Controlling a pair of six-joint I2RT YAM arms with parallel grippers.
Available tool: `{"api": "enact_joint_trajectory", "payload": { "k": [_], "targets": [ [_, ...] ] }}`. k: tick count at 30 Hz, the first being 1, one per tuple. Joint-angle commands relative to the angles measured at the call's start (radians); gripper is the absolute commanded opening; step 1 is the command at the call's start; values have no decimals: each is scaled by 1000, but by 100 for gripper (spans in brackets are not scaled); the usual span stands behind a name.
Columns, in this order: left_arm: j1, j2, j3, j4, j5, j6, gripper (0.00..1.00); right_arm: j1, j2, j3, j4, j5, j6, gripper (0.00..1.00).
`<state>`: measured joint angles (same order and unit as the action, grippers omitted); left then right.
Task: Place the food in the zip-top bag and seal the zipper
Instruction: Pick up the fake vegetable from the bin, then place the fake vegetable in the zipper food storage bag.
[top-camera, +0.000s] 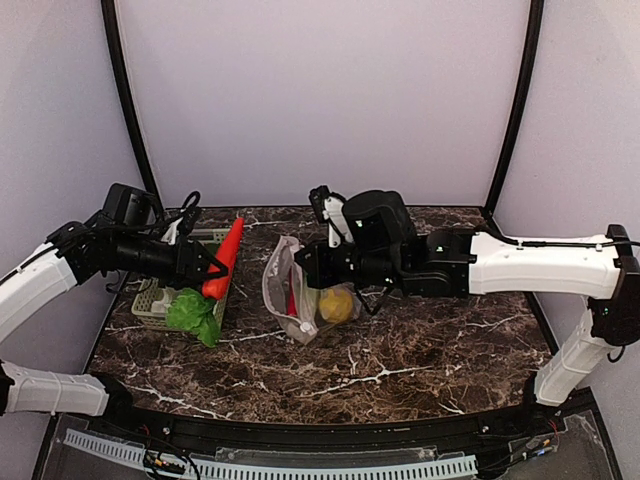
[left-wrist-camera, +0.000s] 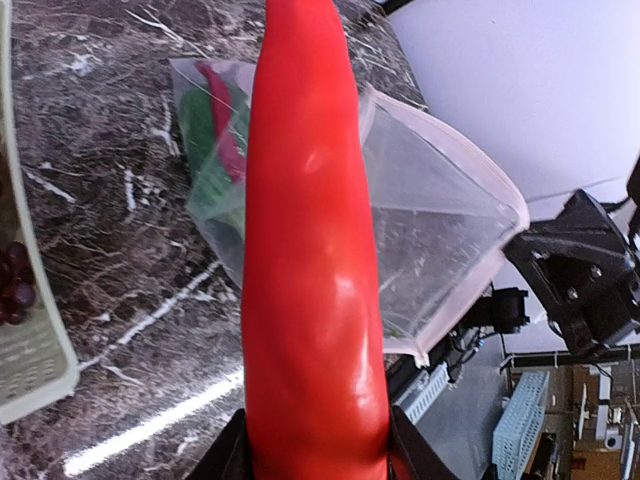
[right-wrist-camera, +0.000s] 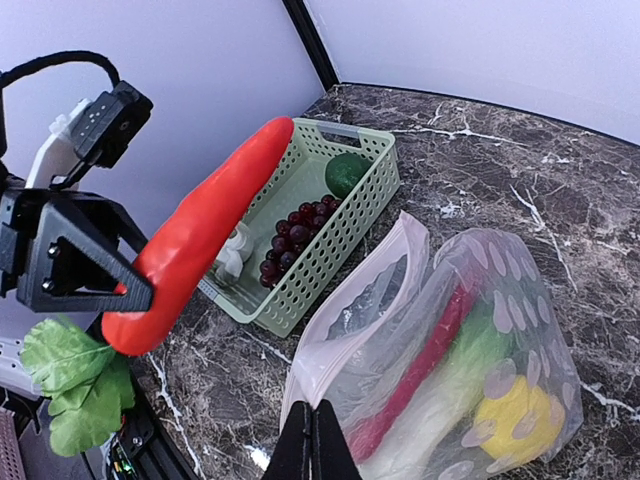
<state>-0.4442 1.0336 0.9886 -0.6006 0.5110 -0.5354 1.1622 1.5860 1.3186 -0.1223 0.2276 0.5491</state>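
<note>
My left gripper (left-wrist-camera: 315, 460) is shut on the thick end of a long red carrot, held above the table and pointing at the open mouth of the zip-top bag (left-wrist-camera: 430, 230). The carrot (top-camera: 225, 262) hangs between the basket and the bag (top-camera: 290, 290). My right gripper (right-wrist-camera: 320, 440) is shut on the zipper strip at the near corner of the bag's mouth, holding it up and open. Inside the bag (right-wrist-camera: 450, 330) lie a yellow lemon (right-wrist-camera: 515, 420), a red chili (right-wrist-camera: 425, 365) and something green. The carrot's green leafy top hangs by the basket's near corner.
A pale green mesh basket (right-wrist-camera: 330, 250) stands left of the bag with dark grapes (right-wrist-camera: 295, 235), a round green piece (right-wrist-camera: 347, 172) and a white piece (right-wrist-camera: 235, 255) in it. The table's dark marble top (top-camera: 420, 350) runs to the right and front. Walls close in on three sides.
</note>
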Motion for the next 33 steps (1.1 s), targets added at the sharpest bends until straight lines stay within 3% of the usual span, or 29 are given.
{"api": "enact_joint_trajectory", "payload": {
  "k": [1, 12, 21, 33],
  "targets": [
    [-95, -41, 3, -2, 76, -119, 32, -7, 17, 40, 6, -10, -26, 0],
    [-310, -24, -72, 85, 106, -267, 32, -7, 53, 70, 3, -13, -49, 0],
    [-318, 3, -162, 201, 95, -320, 30, 0, 60, 89, -6, -38, -66, 0],
    [-318, 63, -173, 312, 89, -358, 30, 49, 61, 91, 29, -64, -141, 0]
  ]
}}
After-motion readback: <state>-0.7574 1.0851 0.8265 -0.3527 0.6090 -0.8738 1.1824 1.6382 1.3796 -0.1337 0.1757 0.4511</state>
